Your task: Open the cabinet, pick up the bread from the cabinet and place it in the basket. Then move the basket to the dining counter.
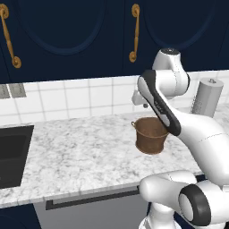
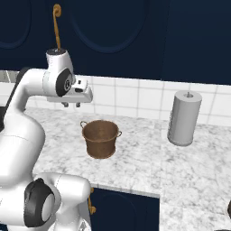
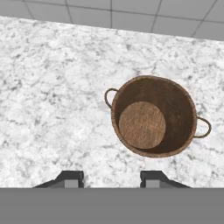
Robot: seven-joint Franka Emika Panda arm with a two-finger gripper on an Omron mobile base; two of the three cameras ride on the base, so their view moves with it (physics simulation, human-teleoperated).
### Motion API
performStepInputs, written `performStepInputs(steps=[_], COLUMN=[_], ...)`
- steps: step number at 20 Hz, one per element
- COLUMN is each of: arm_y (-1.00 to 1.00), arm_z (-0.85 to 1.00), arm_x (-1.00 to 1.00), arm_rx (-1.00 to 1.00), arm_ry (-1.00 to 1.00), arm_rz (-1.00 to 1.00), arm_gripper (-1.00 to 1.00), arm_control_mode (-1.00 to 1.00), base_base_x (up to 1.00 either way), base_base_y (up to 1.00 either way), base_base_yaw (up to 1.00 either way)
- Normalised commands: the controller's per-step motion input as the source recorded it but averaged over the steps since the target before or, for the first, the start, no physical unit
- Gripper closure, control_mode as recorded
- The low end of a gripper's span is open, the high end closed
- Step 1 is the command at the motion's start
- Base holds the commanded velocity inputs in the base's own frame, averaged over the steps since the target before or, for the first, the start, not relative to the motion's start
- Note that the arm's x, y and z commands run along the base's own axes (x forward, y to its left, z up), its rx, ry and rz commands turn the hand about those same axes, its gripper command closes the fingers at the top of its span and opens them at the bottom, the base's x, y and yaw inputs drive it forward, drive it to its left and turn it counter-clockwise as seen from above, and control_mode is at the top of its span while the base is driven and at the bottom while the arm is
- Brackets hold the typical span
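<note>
Jaws apart — high above basket [image 3: 153, 116], empty

No lettering, label, brand, number or sign can be read anywhere in this kitchen scene: the navy cabinet [image 1: 62, 36] doors, the marble worktop [image 1: 80, 152], the tiled wall [image 2: 135, 97] and the copper-brown basket [image 3: 153, 116] all present plain, unmarked surfaces, and the marks on the grey cylinder are too blurred to read.

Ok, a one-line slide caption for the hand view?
Open gripper hovers above the empty basket on the marble worktop.
</note>
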Motion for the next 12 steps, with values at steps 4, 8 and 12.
performStepInputs(steps=[4,8,12], arm_y=[0.00,0.16,0.19], arm_z=[0.00,0.15,0.72], arm_x=[-0.31,-0.61,-0.35], arm_rx=[0.00,0.00,0.00], arm_ry=[-0.04,-0.20,-0.40], arm_rz=[0.00,-0.03,-0.12], arm_gripper=[-1.00,-1.00,-1.00], arm_control_mode=[-1.00,-1.00,-1.00], base_base_x=[0.00,0.00,0.00], base_base_y=[0.00,0.00,0.00], base_base_yaw=[0.00,0.00,0.00])
